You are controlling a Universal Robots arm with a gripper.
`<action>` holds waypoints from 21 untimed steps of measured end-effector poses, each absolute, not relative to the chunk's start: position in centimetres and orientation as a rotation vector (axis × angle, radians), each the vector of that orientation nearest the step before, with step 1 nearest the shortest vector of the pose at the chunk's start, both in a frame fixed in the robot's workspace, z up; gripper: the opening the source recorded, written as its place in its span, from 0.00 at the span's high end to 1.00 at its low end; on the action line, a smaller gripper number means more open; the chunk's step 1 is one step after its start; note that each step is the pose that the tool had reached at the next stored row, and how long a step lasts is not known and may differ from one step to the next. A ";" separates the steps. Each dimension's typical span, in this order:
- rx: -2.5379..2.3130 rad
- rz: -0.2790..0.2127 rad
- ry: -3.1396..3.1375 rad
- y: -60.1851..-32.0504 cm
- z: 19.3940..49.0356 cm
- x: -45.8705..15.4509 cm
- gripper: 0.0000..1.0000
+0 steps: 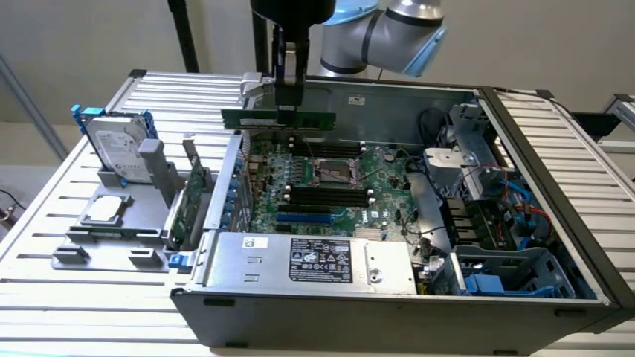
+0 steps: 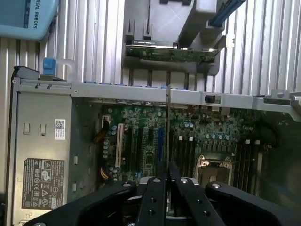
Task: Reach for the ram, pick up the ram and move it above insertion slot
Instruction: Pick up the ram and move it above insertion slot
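Exterior view: the hand grips the ram, lifted over the open computer case; memory slots lie below the hand; pickup looks done, alignment above a slot uncertain.

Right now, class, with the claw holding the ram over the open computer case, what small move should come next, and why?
Probably a short shift toward the dark memory slots. The claw grips the ram edge-on above the motherboard, but it appears to hang nearer the case's rear wall than over those slots.
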State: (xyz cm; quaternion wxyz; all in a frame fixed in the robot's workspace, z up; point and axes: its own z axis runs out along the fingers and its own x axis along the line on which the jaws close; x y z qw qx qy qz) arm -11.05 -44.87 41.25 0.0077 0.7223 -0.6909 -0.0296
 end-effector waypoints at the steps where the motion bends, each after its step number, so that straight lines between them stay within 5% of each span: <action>1: 2.258 -0.092 -2.160 -44.7 41.2 -10.7 0.87; 21: 2.258 -0.092 -2.160 -40.3 41.2 -5.8 0.87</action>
